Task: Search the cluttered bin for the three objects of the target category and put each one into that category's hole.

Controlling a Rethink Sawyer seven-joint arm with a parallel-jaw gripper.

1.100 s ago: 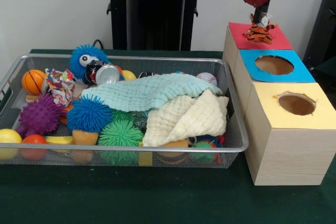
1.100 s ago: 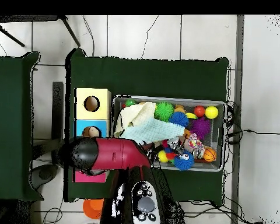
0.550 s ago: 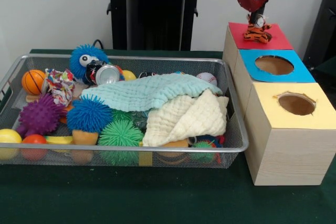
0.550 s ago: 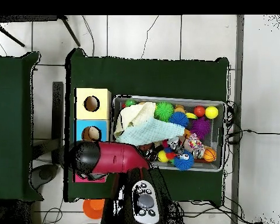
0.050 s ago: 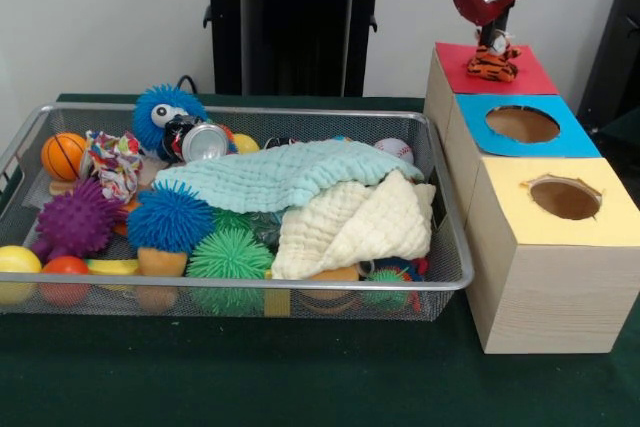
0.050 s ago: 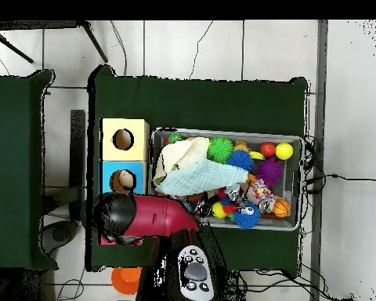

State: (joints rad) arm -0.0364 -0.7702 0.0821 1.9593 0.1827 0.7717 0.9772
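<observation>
While the gripper [image 5: 494, 45] holds the tiger toy [image 5: 493, 64], it is over the red box [image 5: 530, 77] at 12 o'clock, ready to drop.

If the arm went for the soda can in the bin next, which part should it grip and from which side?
The can lies on its side at the bin's far edge, silver end facing the front camera, wedged between the blue googly-eyed puffer and a yellow ball. Probably best to come straight down from above and close across the round body, behind the rim, since neighbours seem to block both sides.
</observation>
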